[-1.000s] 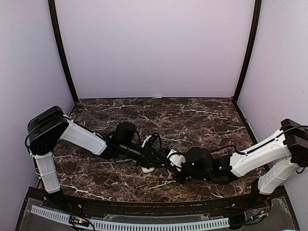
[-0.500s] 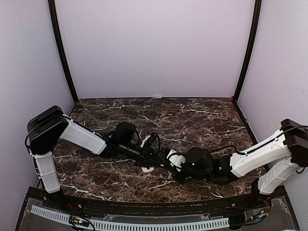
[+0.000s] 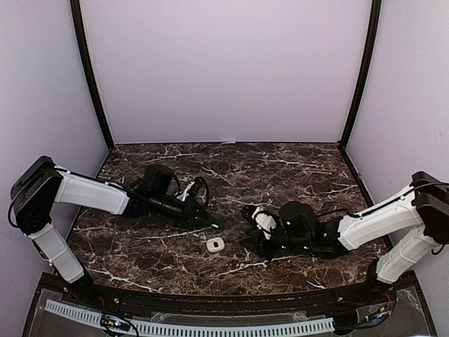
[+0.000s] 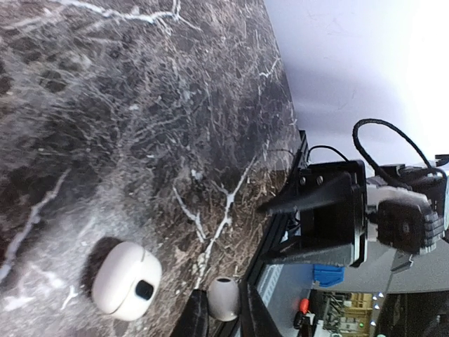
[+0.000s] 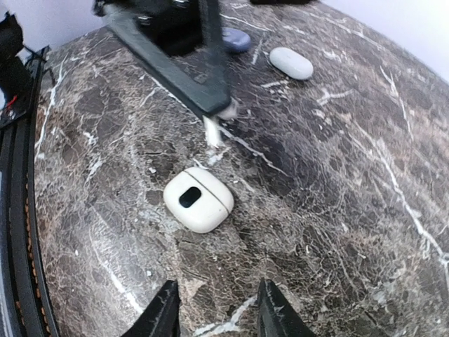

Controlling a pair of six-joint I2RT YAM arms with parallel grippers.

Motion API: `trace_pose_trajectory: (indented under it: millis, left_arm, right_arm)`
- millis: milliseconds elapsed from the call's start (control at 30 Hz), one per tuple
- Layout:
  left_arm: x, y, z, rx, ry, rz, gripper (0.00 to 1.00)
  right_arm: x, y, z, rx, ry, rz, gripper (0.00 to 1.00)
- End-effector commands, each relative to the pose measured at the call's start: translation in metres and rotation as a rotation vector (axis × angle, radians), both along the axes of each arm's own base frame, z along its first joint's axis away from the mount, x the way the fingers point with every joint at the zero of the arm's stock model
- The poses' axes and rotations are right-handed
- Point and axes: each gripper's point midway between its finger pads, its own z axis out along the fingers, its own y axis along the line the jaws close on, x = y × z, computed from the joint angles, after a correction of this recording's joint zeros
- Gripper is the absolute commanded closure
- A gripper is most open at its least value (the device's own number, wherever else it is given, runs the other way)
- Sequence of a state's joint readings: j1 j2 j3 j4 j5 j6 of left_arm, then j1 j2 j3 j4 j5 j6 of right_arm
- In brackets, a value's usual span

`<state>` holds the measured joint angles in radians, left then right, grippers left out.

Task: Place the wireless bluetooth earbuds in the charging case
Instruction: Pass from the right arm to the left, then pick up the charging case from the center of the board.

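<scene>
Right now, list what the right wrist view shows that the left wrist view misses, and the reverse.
Right wrist only: a second white case and a dark lavender object beyond the left arm. Left wrist only: the right arm's wrist housing. Both: the closed white case with a dark spot on the marble, the left gripper pinching an earbud, and the open right gripper, holding nothing.

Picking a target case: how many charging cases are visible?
3: closed white case alone in front; oval white case and dark lavender case beyond the left gripper. More may be hidden.
</scene>
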<state>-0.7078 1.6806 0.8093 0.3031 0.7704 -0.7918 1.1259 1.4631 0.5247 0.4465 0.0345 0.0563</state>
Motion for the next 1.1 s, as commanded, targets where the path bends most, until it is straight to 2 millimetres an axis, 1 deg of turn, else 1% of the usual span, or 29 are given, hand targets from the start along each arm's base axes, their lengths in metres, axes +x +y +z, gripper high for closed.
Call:
trace_pose_trajectory:
  millis: [0, 33, 67, 100, 133, 233, 367, 500, 600, 733, 1067]
  left_arm:
    - [-0.003, 0.041, -0.009, 0.138, -0.076, 0.036, 0.84]
    - [-0.002, 0.047, -0.009, 0.154, -0.084, 0.049, 0.84]
    - [-0.002, 0.053, -0.009, 0.167, -0.09, 0.06, 0.84]
    - [-0.002, 0.059, -0.008, 0.177, -0.094, 0.072, 0.84]
    - [-0.002, 0.063, -0.006, 0.182, -0.104, 0.081, 0.84]
    - [-0.004, 0.073, -0.001, 0.193, -0.125, 0.099, 0.84]
    - [-0.012, 0.077, 0.002, 0.181, -0.135, 0.077, 0.84]
    - [-0.014, 0.077, 0.001, 0.178, -0.14, 0.065, 0.84]
    - [-0.014, 0.077, 0.001, 0.173, -0.15, 0.06, 0.84]
    - [-0.017, 0.075, 0.003, 0.158, -0.154, 0.042, 0.84]
    - [-0.021, 0.073, 0.006, 0.124, -0.171, 0.018, 0.84]
  right_arm:
    - [0.001, 0.021, 0.002, 0.095, 0.176, 0.118, 0.55]
    - [0.003, 0.025, 0.0, 0.091, 0.192, 0.137, 0.51]
    - [0.004, 0.029, -0.009, 0.065, 0.215, 0.146, 0.47]
    - [0.007, 0.034, -0.013, 0.058, 0.226, 0.155, 0.44]
    - [0.01, 0.041, -0.013, 0.06, 0.241, 0.169, 0.42]
    - [0.016, 0.052, -0.024, 0.052, 0.309, 0.185, 0.4]
    - [0.028, 0.06, -0.037, 0.044, 0.38, 0.177, 0.36]
    - [0.034, 0.063, -0.045, 0.022, 0.394, 0.171, 0.33]
    - [0.039, 0.062, -0.054, 0.001, 0.409, 0.163, 0.32]
    - [0.038, 0.065, -0.058, -0.002, 0.43, 0.183, 0.33]
    - [0.025, 0.062, -0.072, -0.05, 0.417, 0.24, 0.4]
